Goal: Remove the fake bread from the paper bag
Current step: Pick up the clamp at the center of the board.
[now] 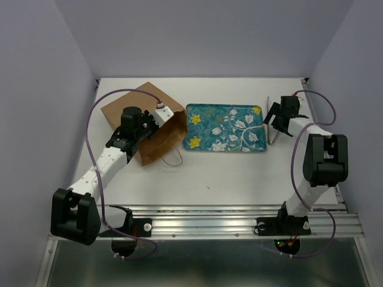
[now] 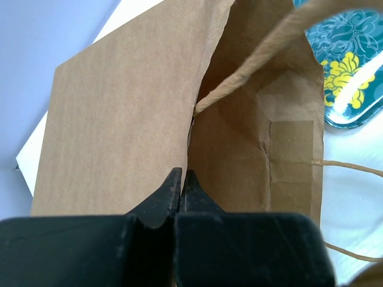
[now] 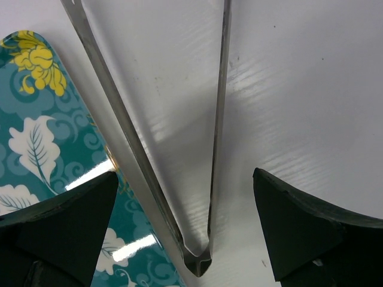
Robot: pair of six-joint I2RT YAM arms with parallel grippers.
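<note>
With our left claw (image 2: 181, 182) pinching the bag (image 2: 119, 119) lip, we should close the open right claw (image 3: 185, 179) squarely across both arms of the tongs (image 3: 219, 119).

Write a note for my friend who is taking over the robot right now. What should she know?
Left claw: shut on the paper bag at its mouth edge.
Right claw: open above the tongs, not gripping them.
The bag lies flat, mouth toward the tray.
Done: nothing is out yet; no bread is in view.
Left: probably grab the tongs, then pull the bread out.
</note>
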